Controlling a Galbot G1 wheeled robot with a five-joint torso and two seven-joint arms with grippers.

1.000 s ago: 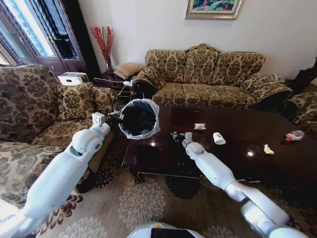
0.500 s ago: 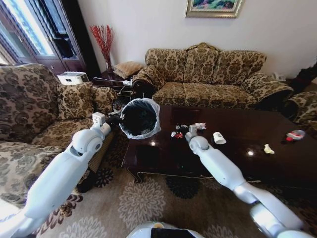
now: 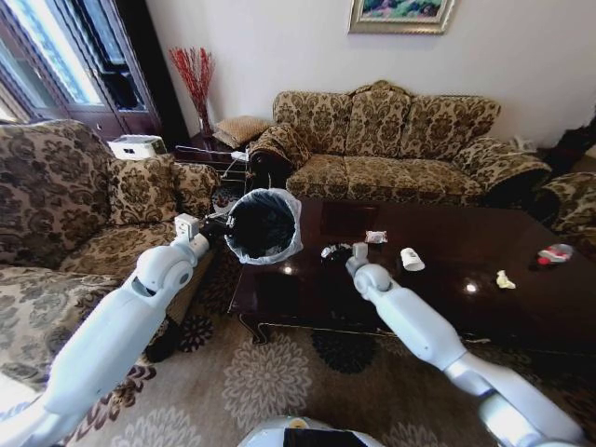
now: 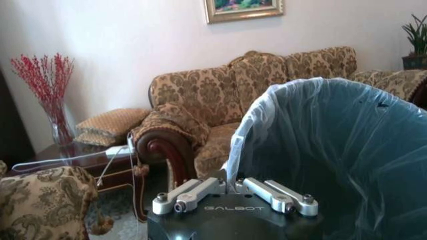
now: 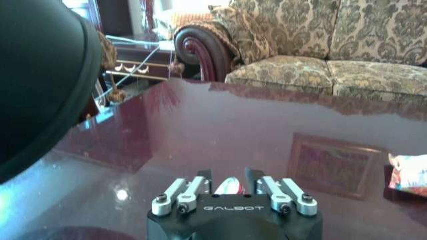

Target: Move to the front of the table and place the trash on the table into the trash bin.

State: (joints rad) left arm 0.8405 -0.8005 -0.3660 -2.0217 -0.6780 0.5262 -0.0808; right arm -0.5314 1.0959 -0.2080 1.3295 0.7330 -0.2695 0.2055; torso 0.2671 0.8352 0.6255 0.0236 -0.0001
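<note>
Claws | left (image 4: pixel 233 186) grips lined round bin (image 3: pixel 264 223) (rim) | right (image 3: pixel 337 251) clamps red-white wrapper (image 5: pixel 227 186)

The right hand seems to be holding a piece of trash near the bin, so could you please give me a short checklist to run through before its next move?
1. Right hand shut on a red-and-white wrapper: ok, the scrap sits between the fingers.
2. Trash bin held up by the left hand at its rim: ok.
3. Bin mouth open, white liner folded over the rim: ok.
4. Right hand above the bin mouth: not ok, it is over the table, beside the bin.
5. Path from hand to bin free: ok, bare glossy table between them.
6. Trash left on the table: not ok, the white cup and other scraps remain.
</note>
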